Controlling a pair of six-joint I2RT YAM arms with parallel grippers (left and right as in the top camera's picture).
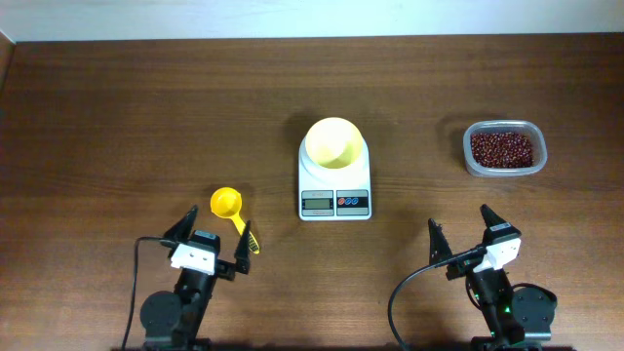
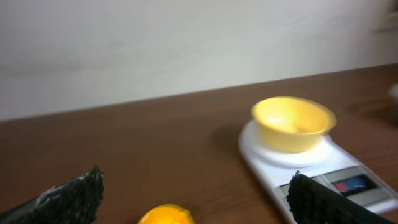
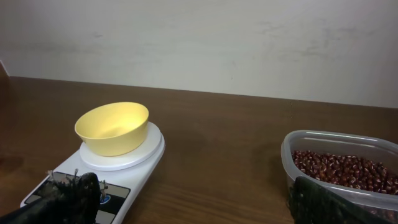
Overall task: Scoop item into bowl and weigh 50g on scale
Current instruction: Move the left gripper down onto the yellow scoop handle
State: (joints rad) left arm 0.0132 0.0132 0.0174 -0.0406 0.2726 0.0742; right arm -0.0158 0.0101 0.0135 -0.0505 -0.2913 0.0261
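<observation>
The beans (image 1: 503, 148) lie heaped in the clear container (image 1: 504, 125) at the far right of the worktop (image 1: 117, 117), well apart from everything else. The container's long axis runs side to side. The yellow bowl (image 1: 334, 142) sits empty on the white scale (image 1: 334, 203) at the centre, and the scale's display edge faces me.

The yellow scoop (image 1: 232, 210) lies flat on the left. Its long axis is diagonal, with the cup away and to the left and the handle end pointing back towards me, just beside my left fingers (image 1: 180, 226). Those are spread wide and hold nothing. My right fingers (image 1: 490, 218) are also spread wide and empty, and hang near the container's side.

I see these risks:
- The handle is thin and flat on the wood, so my pinch could slip or skid it.
- The scoop is far from the beans, so a loaded carry could shed grains.
- A careless pass could nudge the bowl off the scale.
- One heaped scoop could overshoot the weight.
</observation>
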